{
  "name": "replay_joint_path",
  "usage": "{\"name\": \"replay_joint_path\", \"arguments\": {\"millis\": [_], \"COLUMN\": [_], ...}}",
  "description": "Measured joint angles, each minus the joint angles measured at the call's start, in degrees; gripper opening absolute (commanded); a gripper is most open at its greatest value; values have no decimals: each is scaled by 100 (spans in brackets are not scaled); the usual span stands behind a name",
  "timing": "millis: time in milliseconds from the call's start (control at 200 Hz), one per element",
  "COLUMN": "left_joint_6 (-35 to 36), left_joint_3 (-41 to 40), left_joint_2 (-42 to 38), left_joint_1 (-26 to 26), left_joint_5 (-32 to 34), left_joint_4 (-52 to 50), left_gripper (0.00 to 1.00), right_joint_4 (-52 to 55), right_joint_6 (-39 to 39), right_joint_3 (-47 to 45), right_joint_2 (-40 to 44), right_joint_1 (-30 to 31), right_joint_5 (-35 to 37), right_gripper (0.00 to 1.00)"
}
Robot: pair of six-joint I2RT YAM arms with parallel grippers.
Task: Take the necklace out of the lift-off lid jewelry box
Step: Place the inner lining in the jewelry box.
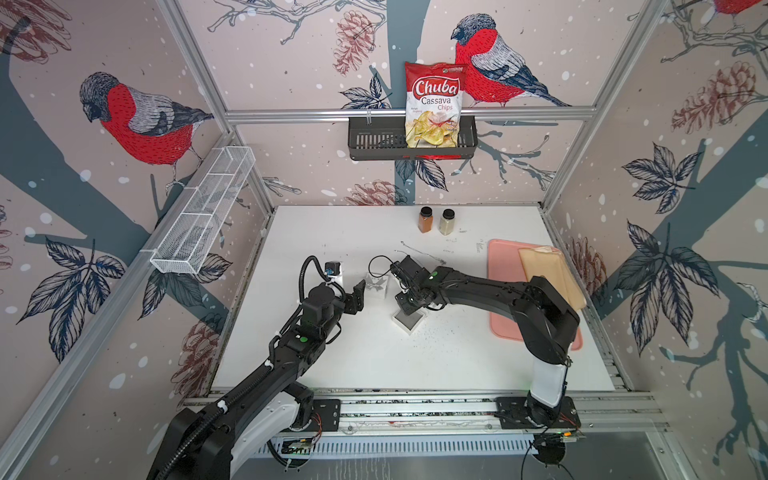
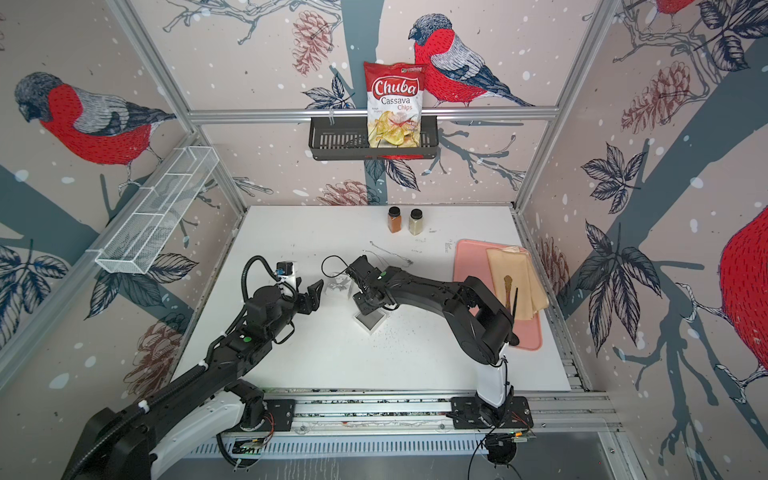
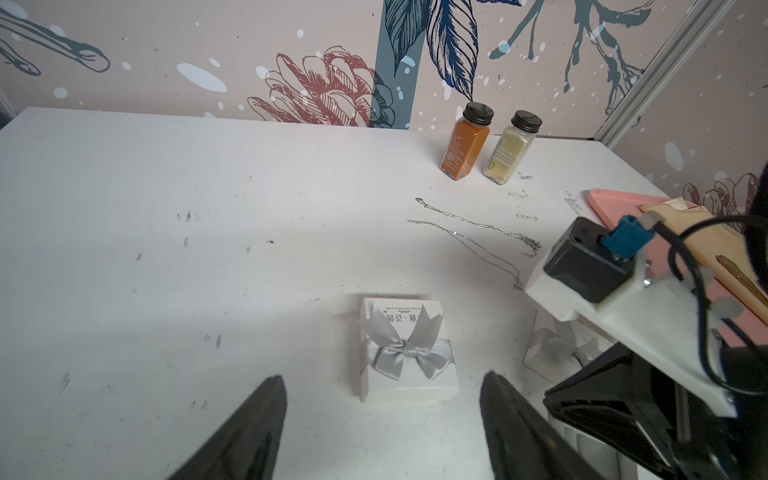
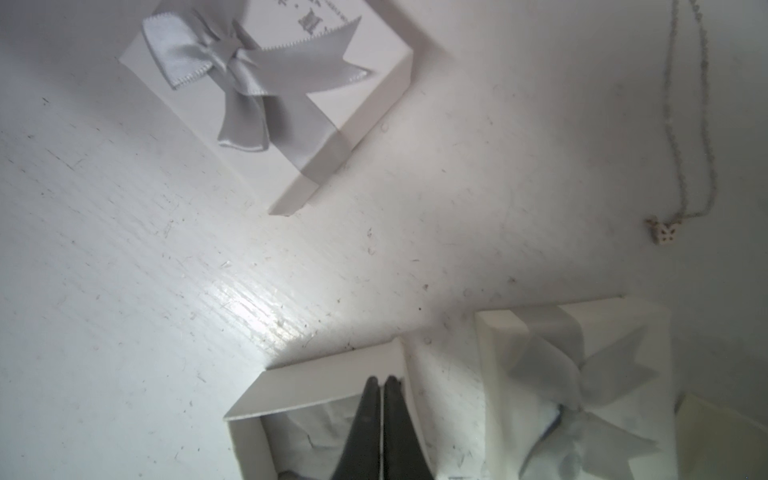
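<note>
Lying loose on the white desk (image 3: pixel 166 249), the thin silver chain necklace (image 3: pixel 473 245) stretches out beyond the open square cardboard box (image 4: pixel 316 384), at whose rim the right end effector (image 4: pixel 381 384) is pinched together. A satin-bowed lid (image 4: pixel 582 374) sits beside it; the left end effector (image 3: pixel 382 415) gapes before another ribboned box (image 3: pixel 407 353).

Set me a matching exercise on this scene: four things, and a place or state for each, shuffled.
Things:
1. left gripper
2. right gripper
3. necklace
4. cassava chips bag

Places or states:
A. lying on the white table
B. in the black wall basket
C. open
D. shut, over the open box base

Pairs: 1-C; 2-D; 3-A; 4-B
</note>
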State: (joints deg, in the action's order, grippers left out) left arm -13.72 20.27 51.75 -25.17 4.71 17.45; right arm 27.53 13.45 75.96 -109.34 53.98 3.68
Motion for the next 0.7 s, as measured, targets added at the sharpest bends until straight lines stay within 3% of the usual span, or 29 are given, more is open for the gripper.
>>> {"name": "replay_joint_path", "arguments": {"millis": [695], "left_joint_6": [-7], "left_joint_3": [90], "left_joint_2": [310], "left_joint_1": [11], "left_joint_5": [-22], "left_joint_4": [15], "left_gripper": [77], "right_joint_4": [-216], "right_joint_6": [-17], "right_joint_3": [-345], "right_joint_2": [345], "right_joint_1": [90], "right_joint_5": [-61], "right_gripper": [6]}}
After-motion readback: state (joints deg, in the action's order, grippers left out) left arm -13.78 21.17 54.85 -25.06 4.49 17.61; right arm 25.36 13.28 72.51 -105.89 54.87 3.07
